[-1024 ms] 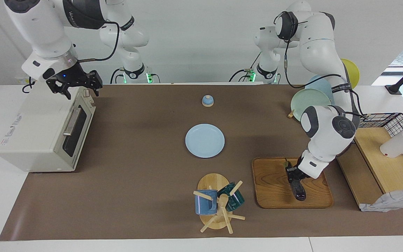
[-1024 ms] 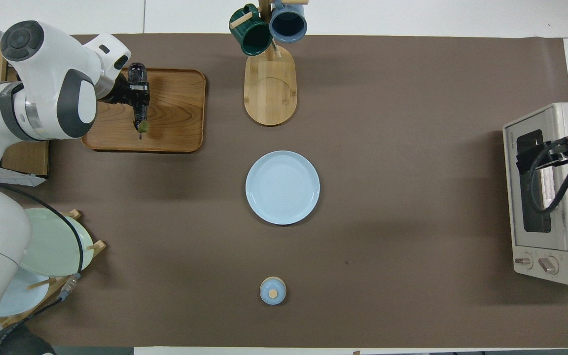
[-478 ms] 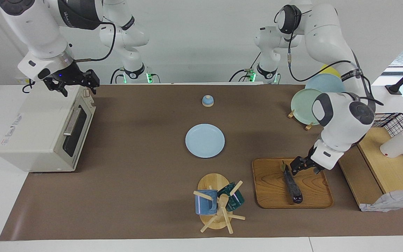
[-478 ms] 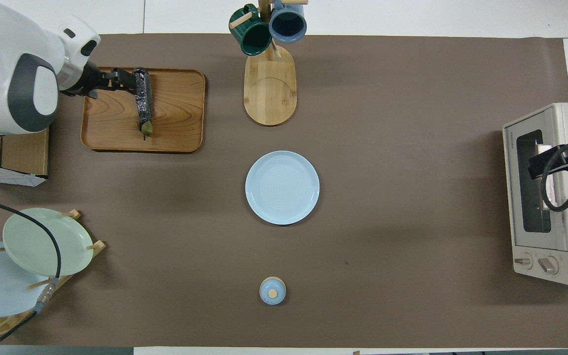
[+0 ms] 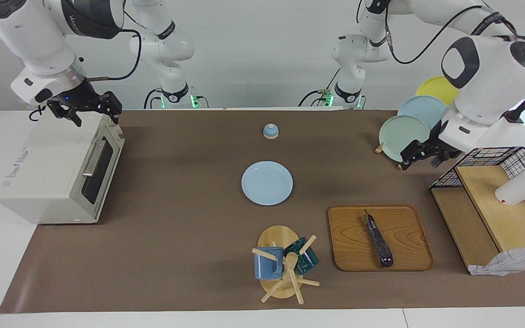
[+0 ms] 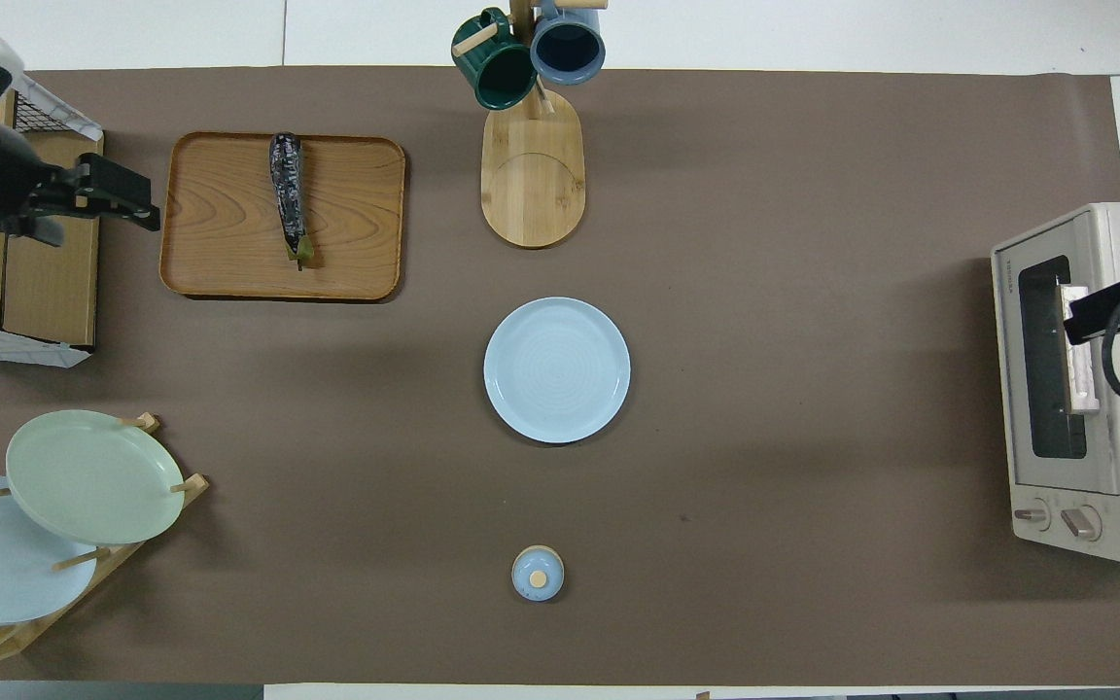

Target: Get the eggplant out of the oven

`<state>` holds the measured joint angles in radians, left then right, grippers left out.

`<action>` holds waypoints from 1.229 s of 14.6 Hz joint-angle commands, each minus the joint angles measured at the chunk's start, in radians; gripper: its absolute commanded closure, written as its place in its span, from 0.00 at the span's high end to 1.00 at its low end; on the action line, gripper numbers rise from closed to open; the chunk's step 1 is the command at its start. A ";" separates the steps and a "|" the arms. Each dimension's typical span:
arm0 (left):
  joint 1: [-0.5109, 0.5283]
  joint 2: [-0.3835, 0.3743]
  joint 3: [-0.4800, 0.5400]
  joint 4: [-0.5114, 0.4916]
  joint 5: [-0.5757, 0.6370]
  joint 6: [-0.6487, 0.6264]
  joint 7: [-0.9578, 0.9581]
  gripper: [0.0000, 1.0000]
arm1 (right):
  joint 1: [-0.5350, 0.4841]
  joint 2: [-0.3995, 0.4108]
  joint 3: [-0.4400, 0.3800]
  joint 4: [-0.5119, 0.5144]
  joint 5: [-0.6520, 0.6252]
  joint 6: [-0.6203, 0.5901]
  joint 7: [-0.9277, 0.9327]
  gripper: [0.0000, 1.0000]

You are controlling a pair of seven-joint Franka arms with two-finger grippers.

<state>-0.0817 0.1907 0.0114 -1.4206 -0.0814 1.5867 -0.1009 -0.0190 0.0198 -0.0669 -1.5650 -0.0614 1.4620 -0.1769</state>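
Note:
The dark purple eggplant (image 5: 379,241) lies free on the wooden tray (image 5: 408,246), its green stem end toward the robots; it also shows in the overhead view (image 6: 288,192). The cream oven (image 5: 57,168) stands at the right arm's end of the table with its glass door shut. My left gripper (image 5: 422,155) is open and empty, raised in the air between the plate rack and the wire basket, clear of the tray. My right gripper (image 5: 87,109) is open over the oven's top edge nearest the robots.
A light blue plate (image 5: 267,183) lies mid-table. A mug tree (image 5: 283,264) with two mugs stands beside the tray. A small blue lidded knob (image 5: 270,131) sits near the robots. A plate rack (image 5: 404,132) and a wire basket on a wooden shelf (image 5: 495,205) stand at the left arm's end.
My left gripper let go of the eggplant on the tray, then rose and drew back off the tray toward the plate rack. My right gripper drifted slightly over the oven top.

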 commanded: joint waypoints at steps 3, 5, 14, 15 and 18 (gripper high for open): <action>-0.013 -0.147 -0.005 -0.118 0.046 -0.096 -0.065 1.00 | -0.015 -0.012 0.003 -0.021 0.025 0.032 0.004 1.00; -0.019 -0.203 -0.013 -0.216 0.048 -0.074 -0.066 1.00 | -0.016 -0.014 0.003 -0.021 0.025 0.035 0.004 1.00; 0.048 -0.243 -0.099 -0.224 0.081 -0.134 -0.036 1.00 | -0.013 -0.012 0.004 -0.018 0.025 0.040 0.004 1.00; 0.051 -0.244 -0.099 -0.224 0.077 -0.122 -0.039 1.00 | -0.013 -0.012 0.004 -0.017 0.025 0.040 0.004 1.00; 0.056 -0.244 -0.099 -0.231 0.058 -0.064 -0.034 1.00 | -0.009 -0.011 0.004 -0.015 0.023 0.040 0.004 1.00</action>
<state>-0.0461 -0.0458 -0.0730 -1.6431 -0.0137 1.4959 -0.1452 -0.0269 0.0198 -0.0632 -1.5669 -0.0606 1.4802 -0.1769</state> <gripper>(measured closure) 0.000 0.000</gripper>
